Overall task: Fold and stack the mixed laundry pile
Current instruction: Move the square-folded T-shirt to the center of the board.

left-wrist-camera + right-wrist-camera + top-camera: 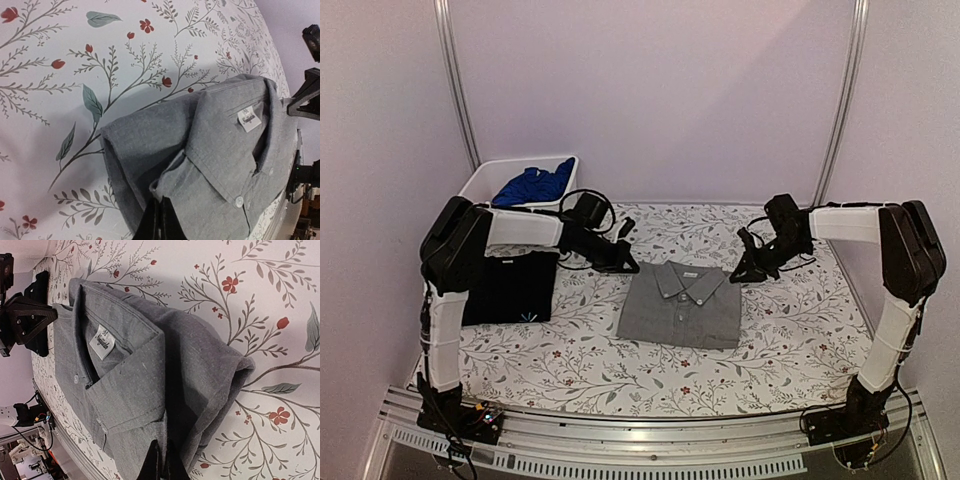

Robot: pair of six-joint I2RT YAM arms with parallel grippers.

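Grey collared shirt (680, 305): folded, buttoned front up, mid-surface, between the two pincers.
Black T-shirt (510, 287): folded flat, left of the grey shirt and apart from it; the left arm crosses above it; small light mark near its front edge.
Blue garment (533, 185): bunched inside the white bin (480, 182), far-left corner.
Left pincer (159, 207): closed, tips at the shirt's collar-end corner; possibly touching cloth, unclear.
Right pincer (161, 450): closed, at the opposite collar-end corner.
Surface (620, 370): pale cover printed with grey-green sprigs and red flowers.
Room: plain pale walls, metal uprights (455, 80) behind.
Writing: white neck label (248, 119); print illegible.
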